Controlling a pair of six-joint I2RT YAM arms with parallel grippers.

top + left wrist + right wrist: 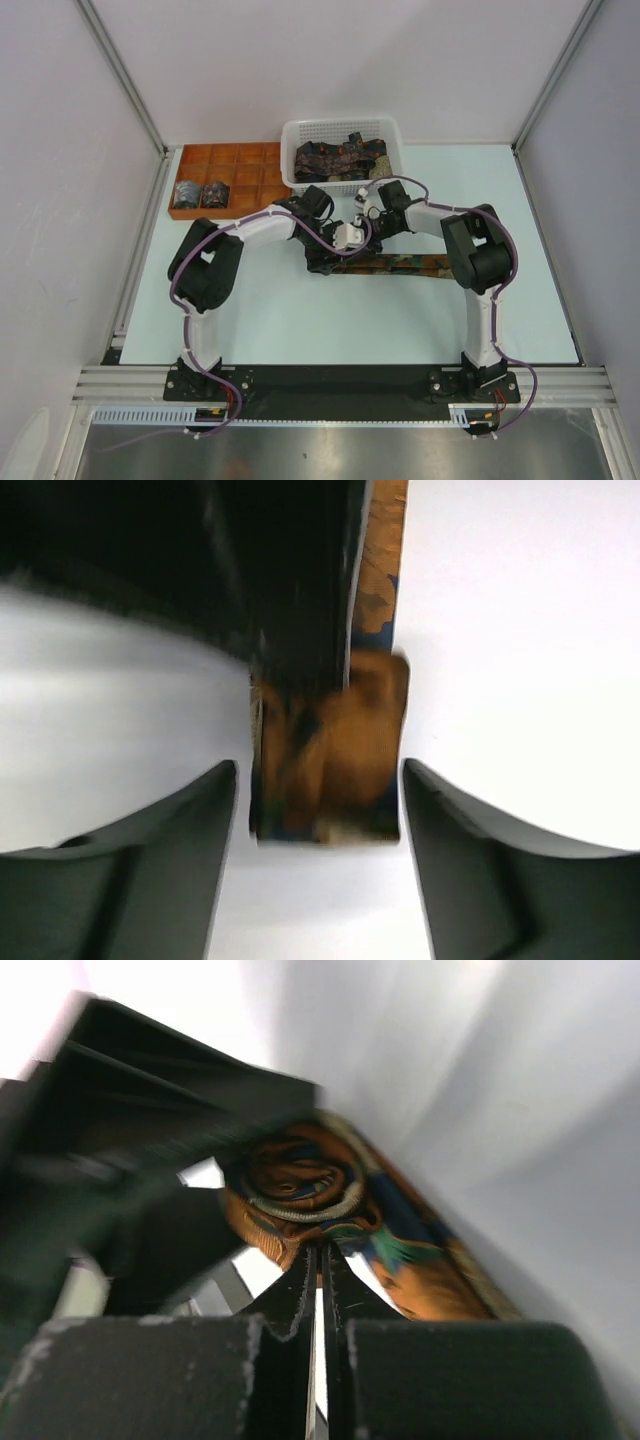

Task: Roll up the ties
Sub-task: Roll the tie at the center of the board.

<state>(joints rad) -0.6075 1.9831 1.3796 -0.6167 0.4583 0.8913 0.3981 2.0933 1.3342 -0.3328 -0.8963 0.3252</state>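
My left claw [318,768] stands wide astride the rolled end of the dark, orange-patterned fabric tie [330,750], touching neither side. My right claw [320,1258] is pressed fully closed with its tips at the coil, I judge to steady it. The unrolled strip trails toward mid-frame right on the pale surface [300,320]; open room lies below, and the white mesh basket [390,130] crowds above.

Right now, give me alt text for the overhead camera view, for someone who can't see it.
The left arm and right arm meet mid-table over a dark patterned tie that stretches rightward, its left end hidden beneath them. Behind, a white basket holds more ties; a tray at far left holds two rolled ties.
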